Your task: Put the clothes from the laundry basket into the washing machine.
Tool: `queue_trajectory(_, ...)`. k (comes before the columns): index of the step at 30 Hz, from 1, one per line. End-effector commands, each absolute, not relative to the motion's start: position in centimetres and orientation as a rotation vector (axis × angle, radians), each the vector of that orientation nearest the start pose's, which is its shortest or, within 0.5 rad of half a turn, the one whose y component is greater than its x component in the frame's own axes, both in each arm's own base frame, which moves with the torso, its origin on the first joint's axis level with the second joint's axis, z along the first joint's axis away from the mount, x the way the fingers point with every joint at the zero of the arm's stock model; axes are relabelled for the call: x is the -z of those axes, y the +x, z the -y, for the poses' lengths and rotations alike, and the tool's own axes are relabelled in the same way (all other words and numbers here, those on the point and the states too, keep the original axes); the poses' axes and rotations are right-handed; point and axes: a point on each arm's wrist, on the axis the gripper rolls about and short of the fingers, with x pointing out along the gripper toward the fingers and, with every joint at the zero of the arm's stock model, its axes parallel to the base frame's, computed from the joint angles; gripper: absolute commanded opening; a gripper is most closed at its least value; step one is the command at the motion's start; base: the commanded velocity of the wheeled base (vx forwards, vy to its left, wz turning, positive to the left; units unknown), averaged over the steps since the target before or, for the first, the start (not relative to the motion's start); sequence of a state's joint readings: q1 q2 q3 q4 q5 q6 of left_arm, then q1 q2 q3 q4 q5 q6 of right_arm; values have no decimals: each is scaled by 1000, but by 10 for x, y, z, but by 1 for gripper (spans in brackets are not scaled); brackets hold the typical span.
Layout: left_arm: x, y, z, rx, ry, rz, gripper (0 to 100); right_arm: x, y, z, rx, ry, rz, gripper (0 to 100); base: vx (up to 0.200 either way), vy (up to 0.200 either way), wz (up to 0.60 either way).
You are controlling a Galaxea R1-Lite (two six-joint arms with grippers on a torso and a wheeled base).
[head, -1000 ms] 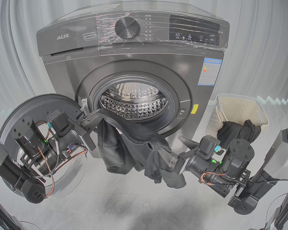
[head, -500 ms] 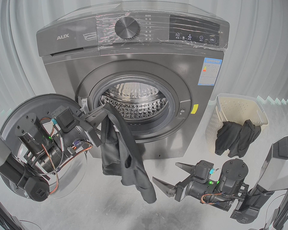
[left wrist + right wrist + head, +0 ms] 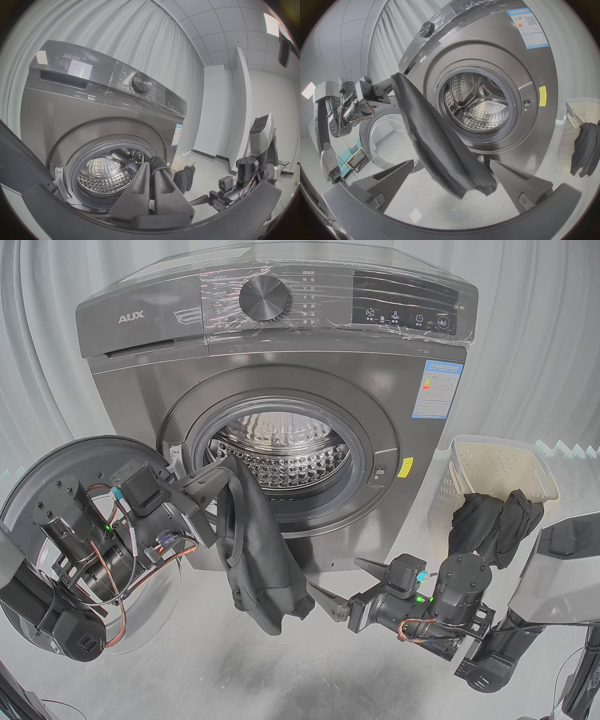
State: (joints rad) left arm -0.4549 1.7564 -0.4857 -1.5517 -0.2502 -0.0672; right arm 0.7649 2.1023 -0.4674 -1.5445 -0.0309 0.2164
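Dark garment [image 3: 259, 565] hangs from the left gripper [image 3: 220, 474], whose jaws are pinched tight on its top edge just beside the left rim of the washing machine [image 3: 275, 365] opening; most of the cloth dangles outside, below the drum [image 3: 281, 446] mouth. The right gripper [image 3: 333, 574] sits low by the hanging end, jaws spread wide and empty; whether a fingertip touches cloth I cannot tell. The step in hand looks like feeding this piece in; next calls for lifting the loose tail over the door lip (it could snag there). Dark clothes [image 3: 494, 521] drape over the laundry basket [image 3: 500, 468] rim; how many is unclear; the drum's floor is partly hidden.
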Motion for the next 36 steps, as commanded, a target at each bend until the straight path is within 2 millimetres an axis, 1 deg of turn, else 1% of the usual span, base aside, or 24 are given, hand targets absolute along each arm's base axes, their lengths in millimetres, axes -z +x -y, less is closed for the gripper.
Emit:
queue_trajectory(1, -183, 248, 130, 721, -97, 283, 0, -49, 254, -228, -714, 160, -181, 100, 0, 0, 0)
queue_trajectory(3, -184, 248, 131, 721, -97, 288, 0, -45, 257, -231, -716, 159, -186, 100, 0, 0, 0)
queue_trajectory(4, -185, 249, 132, 726, -98, 291, 0, -37, 263, -235, -717, 154, -191, 100, 0, 0, 0)
queue_trajectory(5, -185, 248, 133, 727, -99, 291, 0, -36, 264, -235, -717, 153, -193, 100, 0, 0, 0)
queue_trajectory(6, -184, 249, 135, 732, -100, 287, 0, -27, 267, -239, -717, 148, -204, 100, 0, 0, 0)
queue_trajectory(7, -184, 249, 136, 735, -100, 289, 0, -23, 268, -241, -719, 145, -213, 100, 0, 0, 0)
queue_trajectory(10, -184, 249, 138, 739, -101, 288, 0, -18, 268, -245, -726, 142, -220, 100, 0, 0, 0)
queue_trajectory(12, -184, 251, 140, 742, -102, 291, 0, -6, 274, -252, -729, 135, -229, 100, 0, 0, 0)
queue_trajectory(17, -185, 251, 145, 759, -104, 288, 0, 12, 290, -266, -733, 90, -207, 100, 0, 0, 0)
queue_trajectory(21, -183, 250, 148, 770, -105, 278, 0, 13, 299, -276, -737, 83, -206, 100, 0, 0, 0)
queue_trajectory(24, -183, 249, 148, 771, -105, 276, 0, 5, 308, -286, -742, 89, -187, 100, 0, 0, 0)
queue_trajectory(25, -183, 249, 148, 771, -105, 276, 0, 5, 308, -287, -742, 89, -187, 100, 0, 0, 0)
queue_trajectory(26, -182, 249, 149, 773, -105, 275, 0, 0, 312, -294, -751, 92, -177, 100, 0, 0, 0)
queue_trajectory(30, -183, 248, 149, 777, -105, 278, 0, -7, 324, -307, -756, 105, -149, 100, 0, 0, 0)
queue_trajectory(36, -186, 245, 148, 780, -107, 289, 0, -1, 339, -320, -756, 116, -122, 100, 0, 0, 0)
